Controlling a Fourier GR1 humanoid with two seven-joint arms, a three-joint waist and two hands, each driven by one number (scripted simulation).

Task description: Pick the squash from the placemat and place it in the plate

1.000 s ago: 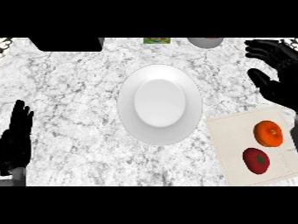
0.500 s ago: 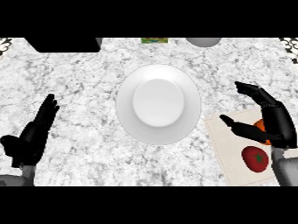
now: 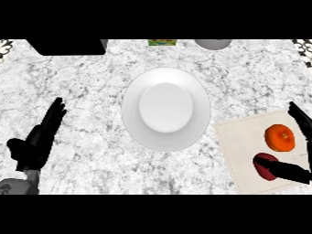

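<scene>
While your right hand sits at the right edge of the view, its fingers stretch straight up along the far side of the placemat and its thumb lies out across the mat's lower part, so the hand is spread wide and holds nothing. The thumb crosses the dark red fruit near the mat's lower right and hides part of it; you cannot tell whether it touches. Just above that, between thumb and fingers, you see the orange squash lying on the placemat, apart from the fingers. The pale placemat lies tilted on the marble counter, just beside the white plate, which stands in the middle of the counter. Your left hand shows at the lower left, fingers straight and pointing up, resting open, well apart from the plate. Along the far edge of the counter you find a black box at the left, a small green and yellow thing in the middle and a grey round object to its right.
</scene>
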